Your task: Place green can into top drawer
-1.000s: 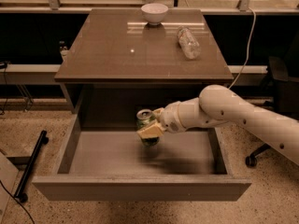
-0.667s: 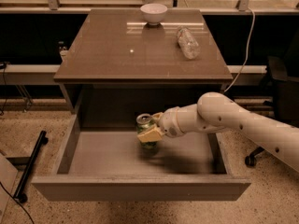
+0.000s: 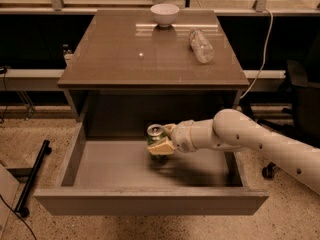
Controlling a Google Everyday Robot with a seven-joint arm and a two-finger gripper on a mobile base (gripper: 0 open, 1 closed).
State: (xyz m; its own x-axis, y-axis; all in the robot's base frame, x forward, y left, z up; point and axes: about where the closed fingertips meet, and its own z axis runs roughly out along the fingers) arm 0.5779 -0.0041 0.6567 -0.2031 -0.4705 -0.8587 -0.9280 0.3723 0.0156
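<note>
The green can (image 3: 154, 134) is upright, its silver top showing, inside the open top drawer (image 3: 150, 202) near the drawer's back middle. My gripper (image 3: 161, 141) reaches in from the right on a white arm and is opening around the can. Its pale fingers are around the can's lower body. I cannot tell whether the can's bottom touches the drawer's grey floor. The drawer is pulled fully out under the table.
A white bowl (image 3: 164, 13) stands at the table's back middle. A clear plastic bottle (image 3: 201, 45) lies on the table's right side. A black chair (image 3: 302, 94) is at the right. A black bar (image 3: 31, 178) lies on the floor at the left.
My gripper and the can have shifted slightly lower inside the drawer. The bowl and bottle have not moved.
</note>
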